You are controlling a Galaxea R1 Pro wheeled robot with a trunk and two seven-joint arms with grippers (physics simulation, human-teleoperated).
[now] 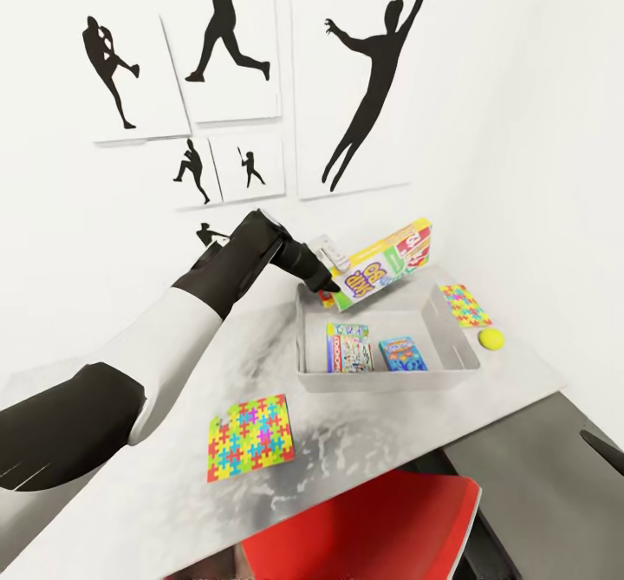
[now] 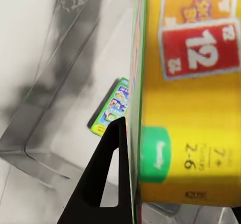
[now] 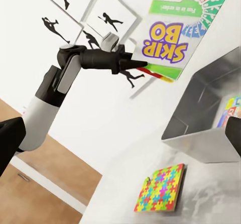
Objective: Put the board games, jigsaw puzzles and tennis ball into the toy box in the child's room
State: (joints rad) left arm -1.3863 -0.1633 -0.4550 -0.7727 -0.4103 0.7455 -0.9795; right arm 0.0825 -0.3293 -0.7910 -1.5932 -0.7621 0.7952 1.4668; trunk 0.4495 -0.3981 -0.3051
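Overhead, glossy SKIP-BO box above grey plastic bin.

A white wall fills the upper part of the head view, evenly lit. Hung on it are white panels with black sports-silhouette prints: a large leaping figure at upper centre, a runner and a kicker at upper left, two smaller prints below them. The pale grey-white surface crosses the lower half. A red chair sits at bottom centre. In the right wrist view, wood-plank floor lies at lower left.
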